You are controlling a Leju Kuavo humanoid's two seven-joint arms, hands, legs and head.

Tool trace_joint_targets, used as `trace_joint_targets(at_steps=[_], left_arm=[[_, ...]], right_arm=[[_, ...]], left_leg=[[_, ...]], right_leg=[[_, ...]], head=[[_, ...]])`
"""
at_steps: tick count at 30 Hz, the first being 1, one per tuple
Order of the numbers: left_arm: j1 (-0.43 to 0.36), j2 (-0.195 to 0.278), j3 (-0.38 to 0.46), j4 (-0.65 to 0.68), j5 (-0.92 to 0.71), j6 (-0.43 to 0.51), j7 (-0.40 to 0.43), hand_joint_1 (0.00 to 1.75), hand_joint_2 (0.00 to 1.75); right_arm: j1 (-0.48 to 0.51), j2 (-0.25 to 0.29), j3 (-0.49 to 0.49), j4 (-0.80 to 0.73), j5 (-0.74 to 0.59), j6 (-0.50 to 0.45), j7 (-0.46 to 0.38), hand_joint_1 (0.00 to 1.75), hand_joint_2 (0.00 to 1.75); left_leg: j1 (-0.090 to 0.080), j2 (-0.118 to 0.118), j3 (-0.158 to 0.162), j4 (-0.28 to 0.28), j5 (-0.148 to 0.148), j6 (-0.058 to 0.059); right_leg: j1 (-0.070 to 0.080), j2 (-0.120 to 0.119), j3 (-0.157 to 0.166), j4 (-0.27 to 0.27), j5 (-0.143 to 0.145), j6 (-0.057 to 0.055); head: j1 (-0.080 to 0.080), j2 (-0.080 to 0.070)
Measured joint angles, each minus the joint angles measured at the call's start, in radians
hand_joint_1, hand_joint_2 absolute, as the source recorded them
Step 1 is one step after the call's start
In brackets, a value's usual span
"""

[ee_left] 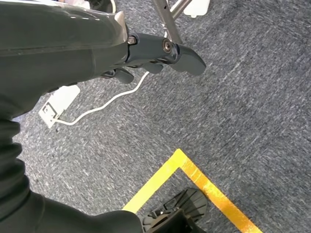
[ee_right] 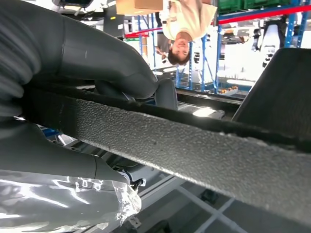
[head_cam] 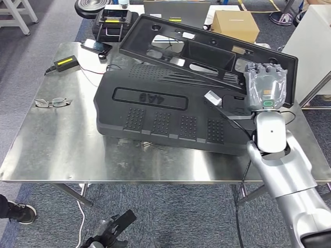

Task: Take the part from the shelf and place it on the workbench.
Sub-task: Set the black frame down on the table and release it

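Black textured plastic frame part, a flat panel with cut-out openings, sits tilted over the stainless steel workbench: its far end is up and its near-right edge is in the right hand, lying partly across a second black ribbed plastic panel already flat on the bench. Risk, as a judgement: if let go now the frame could slide off the lower panel or tip toward the right bench edge, since only one edge is held and it looks poorly supported; it could also snag the black cable near the wrist. In the right wrist view the thumb and fingers are clamped on the part's rough edge. The left hand hangs over grey carpet, fingers loosely extended, holding nothing.
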Motion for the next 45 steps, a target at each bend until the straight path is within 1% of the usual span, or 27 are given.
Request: trace_joint_targets(at_steps=[6, 10, 13, 18, 22, 25, 28, 35, 41, 45], left_arm=[[0.000, 0.000, -0.008, 0.000, 0.002, -0.010, 0.000, 0.00, 1.75], [0.001, 0.000, -0.012, 0.000, 0.003, -0.003, 0.011, 0.00, 0.00], [0.003, 0.000, -0.018, 0.000, 0.001, 0.005, 0.033, 0.00, 0.00], [0.004, 0.000, -0.024, 0.000, 0.000, 0.011, 0.037, 0.00, 0.00], [0.003, -0.001, -0.030, 0.000, -0.002, 0.011, 0.043, 0.00, 0.00], [0.002, -0.004, -0.039, 0.000, -0.004, 0.008, 0.053, 0.00, 0.00], [-0.001, -0.007, -0.045, 0.000, -0.010, 0.003, 0.056, 0.00, 0.00], [-0.006, -0.012, -0.063, 0.000, -0.015, -0.008, 0.058, 0.00, 0.00], [-0.008, -0.012, -0.068, 0.000, -0.015, -0.009, 0.064, 0.00, 0.00], [-0.008, -0.012, -0.070, 0.000, -0.014, -0.009, 0.069, 0.00, 0.00]], right_arm=[[-0.001, -0.001, -0.013, 0.026, 0.000, 0.000, 0.006, 1.75, 1.75], [0.002, -0.002, -0.030, 0.054, 0.005, -0.003, 0.033, 1.75, 1.75], [0.010, -0.002, -0.039, 0.072, 0.006, -0.004, 0.057, 1.75, 1.75], [0.023, -0.002, -0.041, 0.093, 0.007, -0.005, 0.082, 1.75, 1.75], [0.025, 0.012, -0.037, 0.115, 0.007, 0.002, 0.140, 1.75, 1.75], [0.025, 0.040, -0.025, 0.136, 0.007, 0.010, 0.191, 1.75, 1.75], [0.025, 0.077, -0.001, 0.164, 0.007, 0.015, 0.217, 1.75, 1.75], [0.024, 0.160, 0.032, 0.249, 0.008, 0.019, 0.232, 1.75, 1.75], [0.022, 0.201, 0.038, 0.304, 0.008, 0.017, 0.233, 1.75, 1.75], [0.023, 0.229, 0.040, 0.343, 0.008, 0.022, 0.256, 1.75, 1.75]], left_leg=[[0.000, 0.000, 0.000, 0.000, 0.000, 0.000], [0.000, 0.000, 0.000, 0.000, 0.000, 0.000], [0.000, 0.000, 0.000, 0.000, 0.000, 0.000], [0.000, 0.000, 0.000, 0.000, 0.000, 0.000], [0.000, 0.000, 0.000, 0.000, 0.000, 0.000], [0.000, 0.000, 0.000, 0.000, 0.000, 0.000], [0.001, 0.000, 0.000, 0.000, 0.000, 0.000], [0.001, 0.000, 0.000, 0.000, 0.000, 0.000], [0.001, 0.000, 0.000, 0.000, 0.000, 0.000], [0.001, 0.000, 0.000, 0.000, 0.000, 0.000]], right_leg=[[0.000, 0.000, 0.000, 0.000, 0.000, 0.000], [0.000, 0.000, 0.000, 0.000, 0.000, 0.000], [0.000, 0.000, 0.000, 0.000, 0.000, 0.000], [0.000, 0.000, 0.000, 0.000, 0.000, 0.000], [0.000, 0.000, 0.000, 0.000, 0.000, 0.000], [0.000, 0.001, 0.000, 0.001, 0.000, 0.000], [0.000, 0.001, -0.001, 0.001, 0.000, 0.000], [0.001, 0.000, -0.001, 0.001, 0.000, 0.000], [0.001, 0.001, 0.000, 0.001, 0.000, 0.000], [0.001, 0.000, -0.001, 0.001, 0.000, 0.000]], head=[[0.000, 0.000], [0.000, 0.000], [0.000, 0.000], [0.000, 0.000], [0.000, 0.000], [0.000, 0.000], [0.000, 0.000], [0.000, 0.000], [0.000, 0.000], [0.000, 0.000]])
